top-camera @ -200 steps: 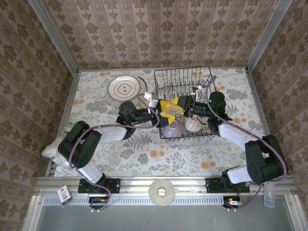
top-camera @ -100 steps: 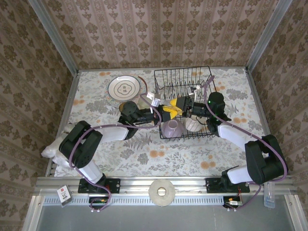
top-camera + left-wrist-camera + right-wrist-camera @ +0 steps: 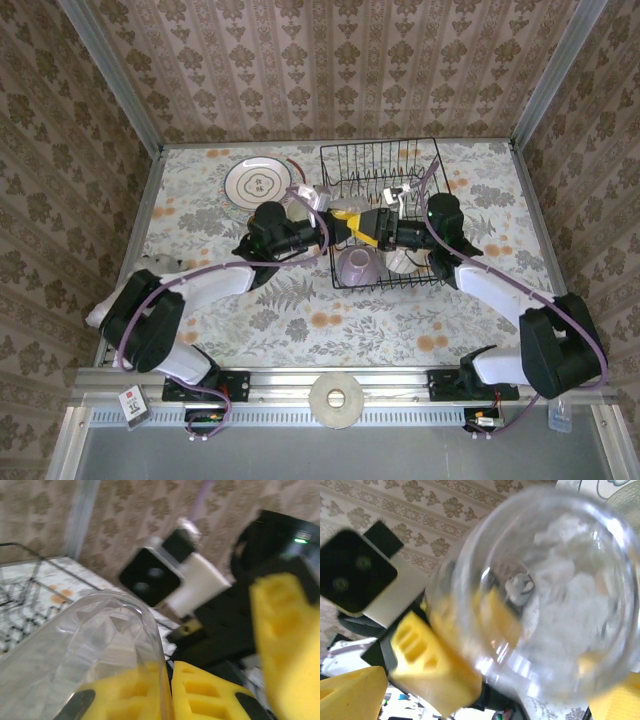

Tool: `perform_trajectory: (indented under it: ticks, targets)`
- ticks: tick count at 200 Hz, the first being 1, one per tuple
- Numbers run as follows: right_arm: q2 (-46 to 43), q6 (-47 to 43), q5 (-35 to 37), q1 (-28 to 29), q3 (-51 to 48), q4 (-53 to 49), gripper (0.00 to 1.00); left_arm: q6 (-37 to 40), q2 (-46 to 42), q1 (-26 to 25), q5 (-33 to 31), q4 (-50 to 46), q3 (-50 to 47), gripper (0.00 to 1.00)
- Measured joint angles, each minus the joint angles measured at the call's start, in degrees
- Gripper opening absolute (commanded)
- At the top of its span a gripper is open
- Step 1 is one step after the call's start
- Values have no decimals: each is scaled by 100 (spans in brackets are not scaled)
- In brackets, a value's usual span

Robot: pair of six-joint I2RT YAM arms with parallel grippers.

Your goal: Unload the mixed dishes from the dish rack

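Handover over the rack point(image 3: 380, 146): left claw point(image 3: 345, 218) clamps the glass point(image 3: 100, 650) by its wall; right claw point(image 3: 372, 226) stands apart around it. Next, probably: right retreats, left sets it on the bench point(image 3: 350, 320).

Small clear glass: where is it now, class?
Left wrist view: the small clear glass is pinched in the left pincer, above the left side of the black wire dish rack, with the open right pincer facing it.

1 rectangular black wire dish rack point(image 3: 375, 160), with 2 bowls inside: 1 lilac bowl point(image 3: 357, 266) and 1 cream rounded bowl point(image 3: 404, 262). 1 small clear glass point(image 3: 545, 595). 1 round white plate with brown rings point(image 3: 258, 183). 1 white plush dog point(image 3: 98, 314). 1 pale ring-shaped disc point(image 3: 337, 400).
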Motion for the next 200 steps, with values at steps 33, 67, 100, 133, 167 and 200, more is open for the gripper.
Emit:
perform_trajectory:
  ticks: [33, 67, 100, 133, 167, 200]
  targets:
    - [-463, -1010, 710, 144, 33, -1032, 100, 455, -544, 33, -957, -2197, 774, 0]
    - [-787, -1751, 1650, 306, 31, -1729, 100, 909, -981, 59, -1923, -4920, 1915, 0]
    - [-984, -2459, 2743, 813, 31, -2332, 100, 1226, -896, 85, -2778, -7604, 3410, 0]
    - [-997, -3003, 3488, 1285, 31, -2623, 100, 1394, -629, 116, -3191, -9617, 4142, 0]
    - [-979, -3377, 3836, 1635, 46, -2697, 100, 1502, -195, 184, -3213, -10568, 4105, 0]
    - [-824, -3633, 4074, 1851, 116, -2747, 100, 1591, 533, 258, -3130, -10605, 3967, 0]
